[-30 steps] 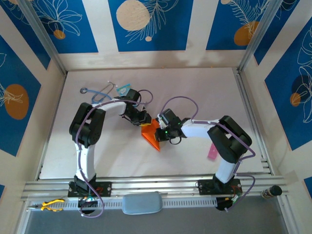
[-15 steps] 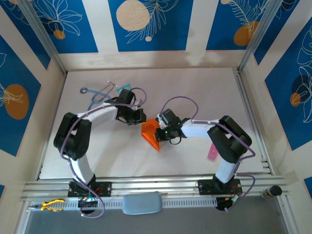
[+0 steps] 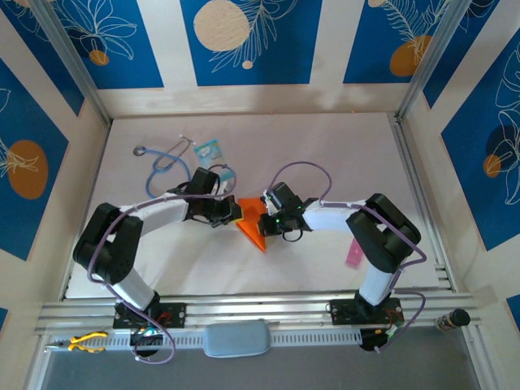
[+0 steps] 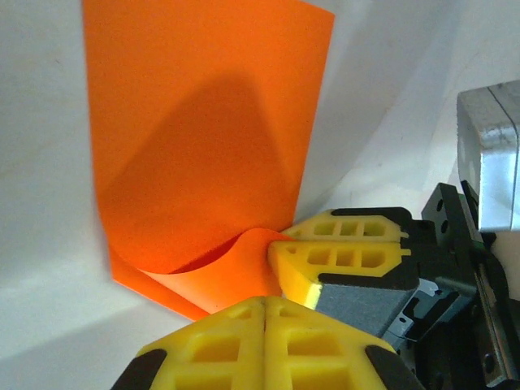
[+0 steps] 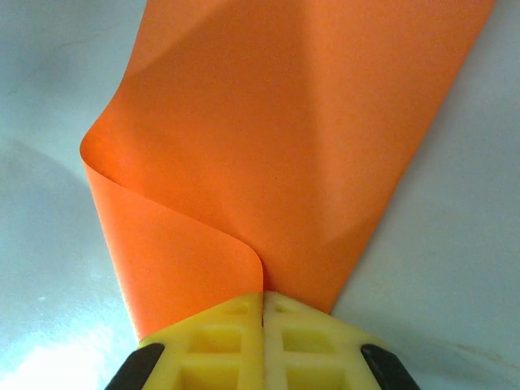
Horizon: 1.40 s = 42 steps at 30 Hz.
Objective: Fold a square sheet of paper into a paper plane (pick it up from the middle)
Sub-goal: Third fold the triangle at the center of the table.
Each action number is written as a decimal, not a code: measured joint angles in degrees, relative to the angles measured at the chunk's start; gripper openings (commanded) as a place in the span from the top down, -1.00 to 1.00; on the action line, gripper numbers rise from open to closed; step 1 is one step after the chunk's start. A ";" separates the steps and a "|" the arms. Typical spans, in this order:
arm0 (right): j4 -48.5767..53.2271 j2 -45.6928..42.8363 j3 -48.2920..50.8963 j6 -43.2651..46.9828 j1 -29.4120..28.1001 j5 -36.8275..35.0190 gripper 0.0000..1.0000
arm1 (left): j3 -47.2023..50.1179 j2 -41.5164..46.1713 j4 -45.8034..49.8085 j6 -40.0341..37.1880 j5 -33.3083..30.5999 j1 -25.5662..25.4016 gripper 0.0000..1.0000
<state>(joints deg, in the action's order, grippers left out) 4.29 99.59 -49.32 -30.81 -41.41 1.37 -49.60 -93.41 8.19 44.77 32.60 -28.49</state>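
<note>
**Pinching a thin bright orange square sheet of paper [image 3: 253, 223] mid-table**

Clamped on its curled right edge by the right gripper [image 5: 262, 299], fingers fully closed. Met from the left by the left gripper [image 4: 264, 313], likewise closed; hold there unclear.

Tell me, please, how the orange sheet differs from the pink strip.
The orange sheet is larger, the pink strip small and narrow. The sheet is curled over and pinched by the right gripper; the strip lies on the table, free of the grippers. Both are thin and plain.
</note>
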 measured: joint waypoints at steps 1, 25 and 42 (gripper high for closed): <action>0.00 0.00 0.00 0.00 0.00 0.00 0.99 | 0.59 0.00 -1.09 0.66 0.37 -0.35 1.00; -0.42 -0.04 0.26 -0.42 -0.11 -0.13 0.99 | 9.07 -3.37 -19.80 12.24 3.41 -3.30 1.00; -0.42 -0.04 0.26 -0.39 -0.26 -0.13 0.98 | 10.75 -6.71 -21.92 11.76 2.78 -3.32 1.00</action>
<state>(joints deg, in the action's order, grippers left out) 3.88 99.55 -49.06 -31.20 -41.67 1.23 -38.85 -100.12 -13.74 56.53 35.38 -31.81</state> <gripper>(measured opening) 0.045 0.061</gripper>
